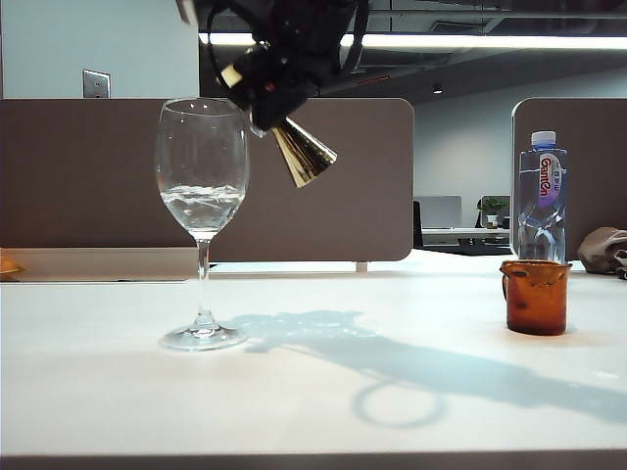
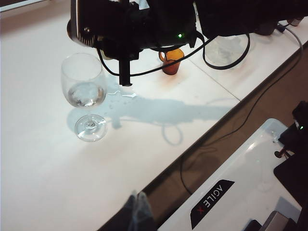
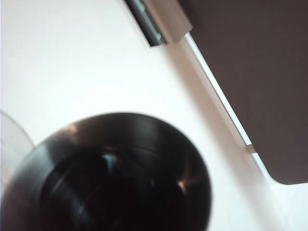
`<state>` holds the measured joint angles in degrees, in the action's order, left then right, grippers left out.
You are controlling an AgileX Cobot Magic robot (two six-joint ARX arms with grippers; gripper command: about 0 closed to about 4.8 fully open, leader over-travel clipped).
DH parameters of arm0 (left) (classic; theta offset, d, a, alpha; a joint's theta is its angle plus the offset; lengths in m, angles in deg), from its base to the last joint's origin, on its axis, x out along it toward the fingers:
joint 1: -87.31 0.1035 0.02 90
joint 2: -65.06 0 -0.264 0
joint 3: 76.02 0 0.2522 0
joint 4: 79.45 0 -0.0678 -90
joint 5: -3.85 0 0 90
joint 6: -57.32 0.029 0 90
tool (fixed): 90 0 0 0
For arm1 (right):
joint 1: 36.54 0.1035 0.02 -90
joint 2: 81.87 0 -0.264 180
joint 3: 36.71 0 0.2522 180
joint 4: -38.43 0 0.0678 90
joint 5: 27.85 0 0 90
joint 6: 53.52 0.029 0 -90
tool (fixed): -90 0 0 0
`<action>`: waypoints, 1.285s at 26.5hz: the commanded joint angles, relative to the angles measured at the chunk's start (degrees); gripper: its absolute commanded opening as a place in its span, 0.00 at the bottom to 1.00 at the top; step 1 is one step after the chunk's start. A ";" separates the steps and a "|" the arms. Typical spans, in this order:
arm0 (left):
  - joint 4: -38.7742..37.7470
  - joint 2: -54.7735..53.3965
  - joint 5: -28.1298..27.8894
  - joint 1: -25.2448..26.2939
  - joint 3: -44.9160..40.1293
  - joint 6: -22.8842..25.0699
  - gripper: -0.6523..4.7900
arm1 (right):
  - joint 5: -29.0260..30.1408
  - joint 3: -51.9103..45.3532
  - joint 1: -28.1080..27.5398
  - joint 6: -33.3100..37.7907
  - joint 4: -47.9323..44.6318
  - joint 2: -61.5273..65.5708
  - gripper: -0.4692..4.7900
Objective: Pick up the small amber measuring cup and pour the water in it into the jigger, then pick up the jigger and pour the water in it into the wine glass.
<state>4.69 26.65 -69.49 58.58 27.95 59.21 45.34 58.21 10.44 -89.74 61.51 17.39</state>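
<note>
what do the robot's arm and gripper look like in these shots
The right gripper and its arm are matte black and blocky, draped with looping black cables. The left wrist view shows a small green indicator light on the arm's housing and a thin black rod hanging below it. The white base panel carries a black AGILEX label. The left gripper's closed fingertips are in view at the bottom of the left wrist view.

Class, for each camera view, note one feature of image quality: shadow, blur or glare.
Exterior view: the arm casts a sharp shadow on the table beside the wine glass. Left wrist view: the white table glares, nearly washed out. Right wrist view: the jigger, held in the right pincer, fills the foreground, dark and blurred.
</note>
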 commanded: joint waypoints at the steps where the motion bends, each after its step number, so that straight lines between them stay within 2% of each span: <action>1: -0.33 -0.02 0.07 0.04 0.15 0.24 0.12 | -1.90 0.37 0.11 -4.76 -1.01 -0.13 0.09; 8: -0.33 -0.02 0.07 0.07 0.15 0.24 0.12 | -5.60 0.39 0.07 -13.79 -1.49 -0.09 0.09; 13: -0.33 -0.02 0.07 0.04 0.15 0.24 0.12 | -7.82 0.39 0.07 -25.31 -6.56 -0.11 0.09; 22: -0.33 -0.02 0.07 0.04 0.15 0.24 0.12 | -7.89 1.22 0.07 -39.04 -11.39 -0.17 0.09; 27: -0.33 -0.02 0.07 0.04 0.15 0.24 0.12 | -7.89 1.22 0.07 -42.69 -11.43 -0.28 0.09; 34: -0.33 -0.02 0.07 0.04 0.15 0.24 0.12 | -7.69 1.22 0.61 -52.52 -15.19 -0.28 0.09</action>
<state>4.69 26.65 -69.49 58.58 27.95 59.21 37.75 59.04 10.66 -139.38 49.16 17.63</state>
